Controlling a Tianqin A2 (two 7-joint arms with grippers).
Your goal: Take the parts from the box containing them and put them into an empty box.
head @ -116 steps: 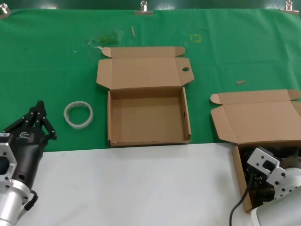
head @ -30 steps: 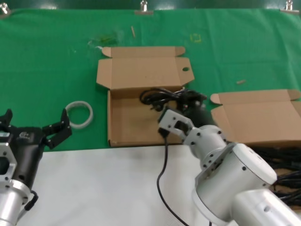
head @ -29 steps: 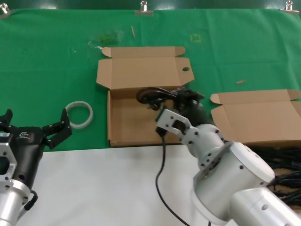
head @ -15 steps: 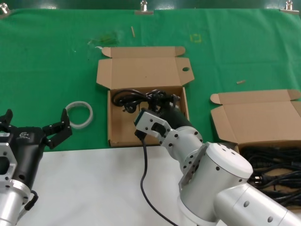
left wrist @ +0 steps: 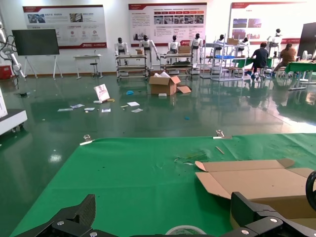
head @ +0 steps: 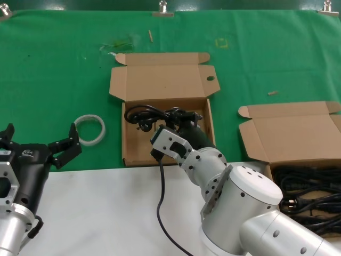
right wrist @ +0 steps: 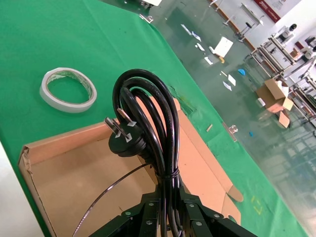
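Black cable bundle (right wrist: 148,132) pinched in the right gripper (right wrist: 165,205), empty box (right wrist: 74,197) directly beneath. Left gripper (head: 36,143) spread, parked beside the white ring (head: 89,129).

This is a big hall like a factory or robot show room. The left wrist view shows a shiny green floor (left wrist: 148,113), poster boards (left wrist: 168,17) on the wall, metal racks (left wrist: 136,61), cardboard boxes (left wrist: 165,85) and people (left wrist: 260,55) at far tables.
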